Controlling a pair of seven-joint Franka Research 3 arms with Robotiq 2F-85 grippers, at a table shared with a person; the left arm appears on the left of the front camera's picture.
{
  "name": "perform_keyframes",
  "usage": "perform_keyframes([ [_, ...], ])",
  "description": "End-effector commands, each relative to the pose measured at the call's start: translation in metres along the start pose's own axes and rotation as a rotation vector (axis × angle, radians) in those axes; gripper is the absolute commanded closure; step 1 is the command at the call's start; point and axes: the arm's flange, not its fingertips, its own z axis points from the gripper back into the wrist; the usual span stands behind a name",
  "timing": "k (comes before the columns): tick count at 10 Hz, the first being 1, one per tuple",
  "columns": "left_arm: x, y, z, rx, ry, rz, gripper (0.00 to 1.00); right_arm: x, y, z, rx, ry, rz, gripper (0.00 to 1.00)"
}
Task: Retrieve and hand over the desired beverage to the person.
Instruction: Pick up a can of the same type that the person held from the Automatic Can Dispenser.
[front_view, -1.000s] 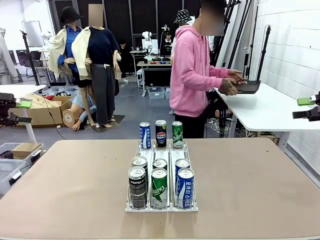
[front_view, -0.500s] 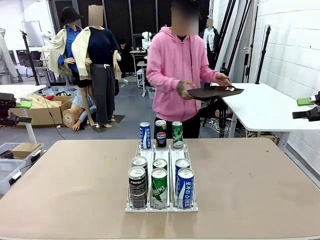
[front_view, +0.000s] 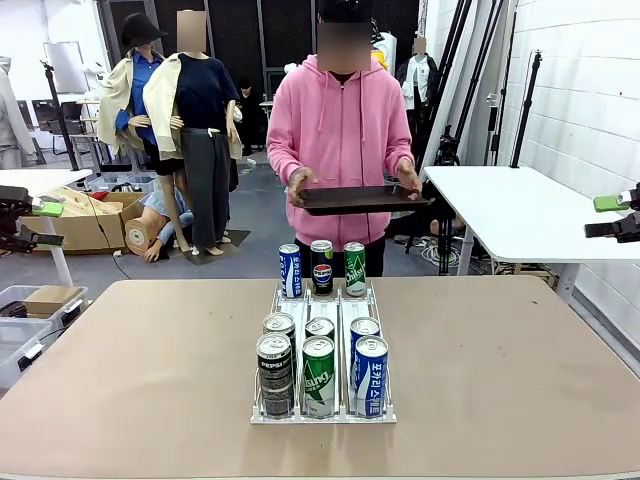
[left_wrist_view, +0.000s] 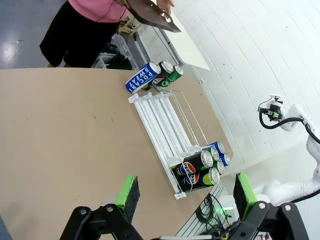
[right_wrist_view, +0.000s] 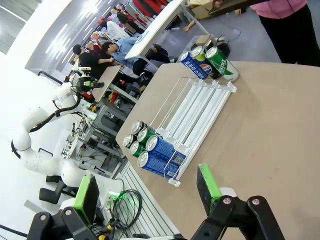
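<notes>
1. The left fingers (left_wrist_view: 127, 197) are released: the green pads stand wide apart with nothing between them. They are held high, out past the left side of the tabletop (front_view: 130, 380).
2. The right fingers (right_wrist_view: 207, 186) are also released and empty. They are held high, out past the right side of the tabletop.
3. A clear three-lane rack (front_view: 322, 300) lies on the tabletop roughly midway between the two sets of fingers, well apart from both.
4. The rack end nearer the fingers holds six upright cans in two rows of three. The front row is the black Pepsi can (front_view: 274, 375), the near green can (front_view: 318, 376) and the near blue can (front_view: 370, 375).
5. At the rack end farther from the fingers, three cans stand side by side: the Pocari Sweat can (front_view: 290, 271), the far Pepsi can (front_view: 321, 266) and the far green can (front_view: 355, 269).
6. The person (front_view: 343, 130), in a pink hooded sweatshirt, stands beyond the far edge of the tabletop, farther from the fingers than the rack, and faces it.
7. The person holds a dark tray (front_view: 360, 198) level in both hands, above and behind the far three cans and clear of them.
</notes>
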Motion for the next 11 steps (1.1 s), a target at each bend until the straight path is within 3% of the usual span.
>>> perform_keyframes([
  [1, -0.001, -0.0033, 0.0017, -0.005, 0.0, 0.008, 0.0, -0.0004, -0.0005, -0.0001, 0.008, -0.002, 0.001, 0.0],
  [11, -0.001, -0.0033, 0.0017, -0.005, 0.0, 0.008, 0.0, -0.0004, -0.0005, -0.0001, 0.008, -0.002, 0.001, 0.0],
])
